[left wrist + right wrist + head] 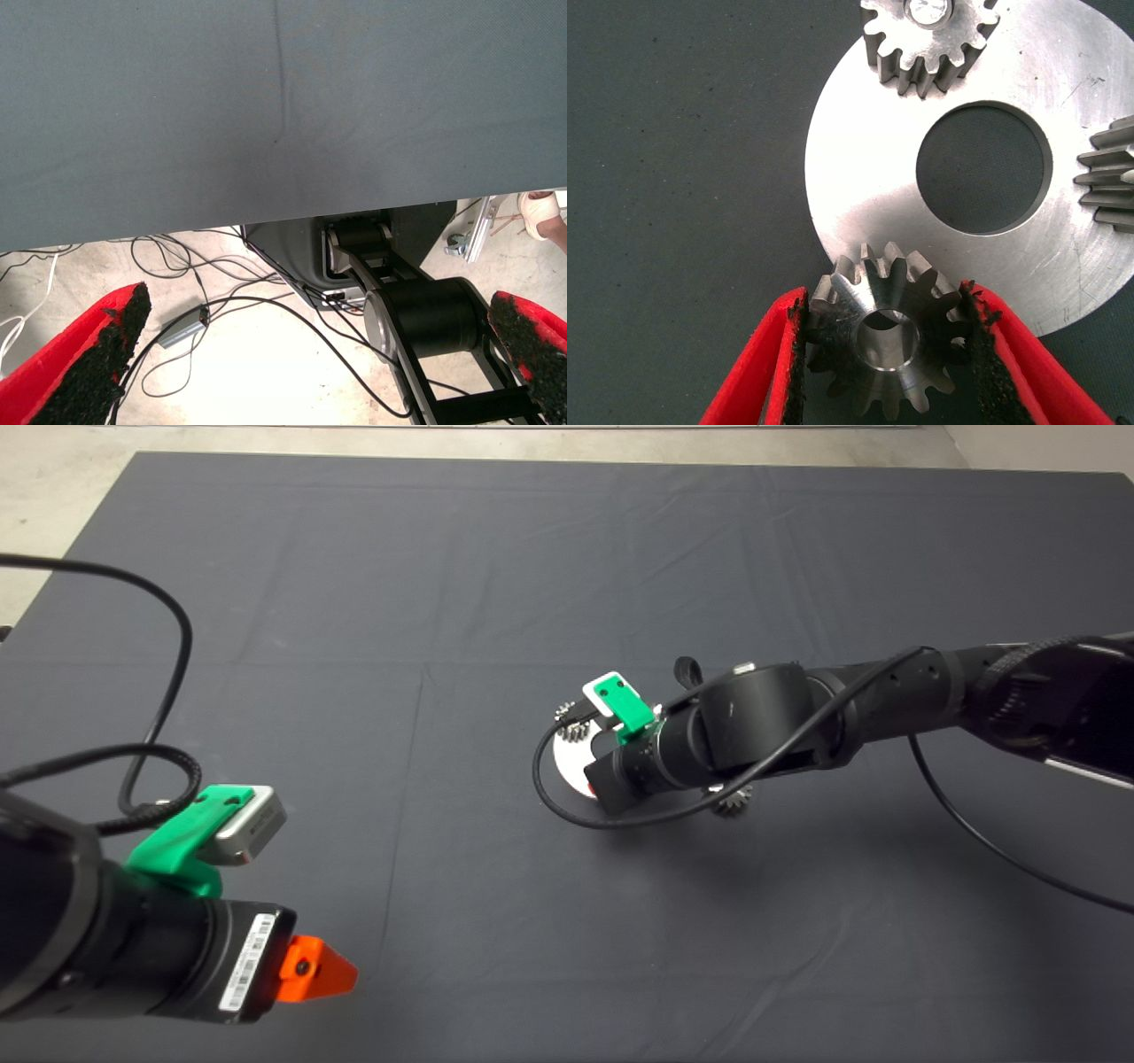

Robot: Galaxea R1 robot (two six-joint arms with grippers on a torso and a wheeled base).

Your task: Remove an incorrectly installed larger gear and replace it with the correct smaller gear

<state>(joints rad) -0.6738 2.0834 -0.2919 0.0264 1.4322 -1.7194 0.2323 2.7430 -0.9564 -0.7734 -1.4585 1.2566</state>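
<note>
Right gripper (884,354) is down at the round steel plate (859,212) mid-table, its fingers (778,372) pinched on both sides of a gear (888,341) at the plate's edge; which of the task's gears this is, I cannot tell. Two more gears (926,40) sit on the plate. Left gripper (310,363) waits at the near left, fingers spread wide, holding nothing.

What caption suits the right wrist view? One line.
Right gripper clamps the smaller gear at the round plate's rim.

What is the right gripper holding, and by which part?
The right gripper holds a steel gear by its toothed rim, with one finger pressing on each opposite side.
</note>
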